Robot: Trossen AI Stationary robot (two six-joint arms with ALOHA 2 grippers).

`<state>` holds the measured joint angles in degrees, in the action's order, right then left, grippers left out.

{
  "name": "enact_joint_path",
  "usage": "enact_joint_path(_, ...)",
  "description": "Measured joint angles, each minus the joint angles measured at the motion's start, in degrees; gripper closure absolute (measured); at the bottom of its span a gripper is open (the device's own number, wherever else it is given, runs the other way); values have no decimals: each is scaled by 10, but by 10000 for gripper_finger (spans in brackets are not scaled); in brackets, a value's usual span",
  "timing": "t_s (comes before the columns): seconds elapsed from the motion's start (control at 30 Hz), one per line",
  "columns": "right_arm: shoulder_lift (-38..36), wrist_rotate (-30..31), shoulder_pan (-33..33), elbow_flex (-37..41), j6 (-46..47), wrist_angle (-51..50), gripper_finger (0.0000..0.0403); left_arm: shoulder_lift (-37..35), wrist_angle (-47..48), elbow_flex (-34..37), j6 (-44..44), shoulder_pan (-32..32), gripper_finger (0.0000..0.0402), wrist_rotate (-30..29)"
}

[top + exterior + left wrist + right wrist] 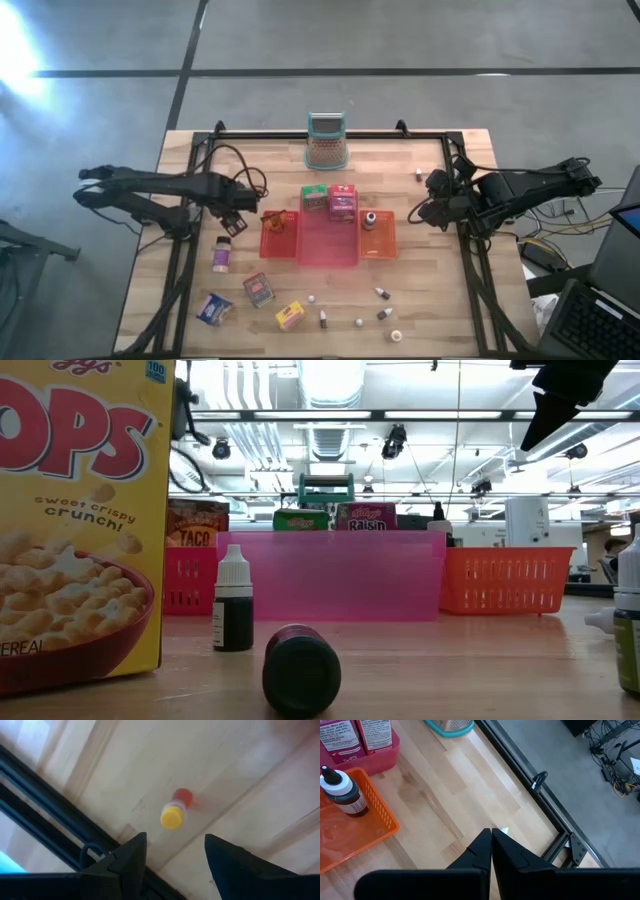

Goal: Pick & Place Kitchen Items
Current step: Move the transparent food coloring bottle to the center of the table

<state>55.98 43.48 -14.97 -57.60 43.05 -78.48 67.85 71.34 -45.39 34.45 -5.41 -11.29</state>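
Note:
My left gripper (175,842) is open and hovers over the table's left part (234,224). A small red bottle with a yellow cap (175,812) rests on the wood just beyond its fingertips (224,241), untouched. My right gripper (491,832) is shut and hangs above bare wood right of the orange tray (416,213). A tiny white thing (503,831) shows just past its tips; whether it touches them I cannot tell. Green (314,196) and pink boxes (343,201) stand in the pink tray (328,255). A dark white-capped bottle (340,790) stands in the orange tray (380,820).
An orange packet (275,220) lies in the red tray (280,245). The teal-rimmed box grater (326,142) stands at the far edge. A purple jar (221,260), blue (214,308), red-green (259,290) and yellow boxes (290,316) and several tiny bottles (381,293) lie near the near edge. A black frame rail (530,785) borders the table.

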Motion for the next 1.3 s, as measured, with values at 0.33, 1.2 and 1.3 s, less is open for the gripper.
enact_joint_path(0.33, 0, 0, 0, 0, 0, 0, 394, -6, -24, 14, -25, -18, 196, 0)
enact_joint_path(1.2, 0, 0, 0, 0, 0, 0, 394, -7, -95, 56, -107, -89, 203, 43)
enact_joint_path(1.3, 0, 0, 0, 0, 0, 0, 394, -7, -98, 58, -108, -89, 221, 46)
